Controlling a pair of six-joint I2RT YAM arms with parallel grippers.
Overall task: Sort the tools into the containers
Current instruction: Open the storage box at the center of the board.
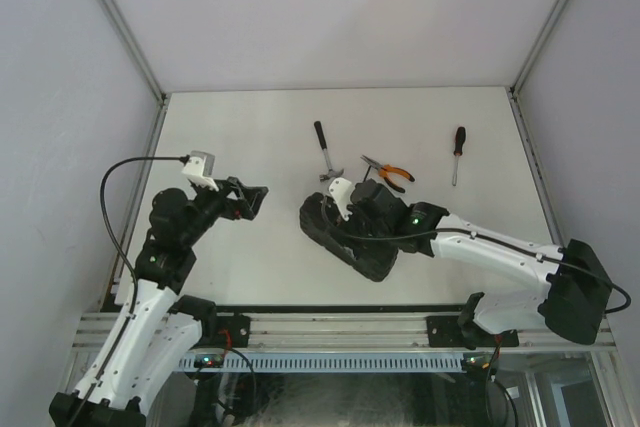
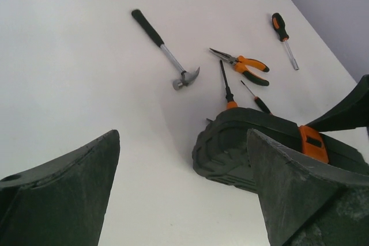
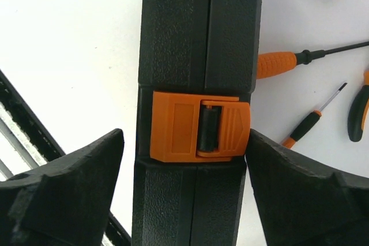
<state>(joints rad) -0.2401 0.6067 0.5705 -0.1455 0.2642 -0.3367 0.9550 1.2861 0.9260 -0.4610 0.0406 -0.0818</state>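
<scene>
closed tool case [image 1: 325,225], right fingers [image 3: 75,188] spread astride its orange latch [image 3: 199,126], gripping nothing, left fingers [image 2: 69,188] wide open, empty, left of case, hammer [image 1: 325,152] and pliers [image 1: 390,173] beyond it

From my end the left stretch of the table [image 1: 250,137] is wide open, so the left gripper [image 1: 255,195], jaws spread, has a free run up to the tool case [image 2: 225,148]. Behind the case it's cramped: a slim screwdriver [image 2: 226,82] and a shorter screwdriver [image 2: 254,97] lie just beside its far side. The pliers [image 2: 245,66] and the hammer [image 2: 167,50] sit close past them. The longer screwdriver [image 2: 282,33] lies well apart, with room all round. The right gripper [image 3: 185,133] straddles the case, with daylight beside one finger only.
</scene>
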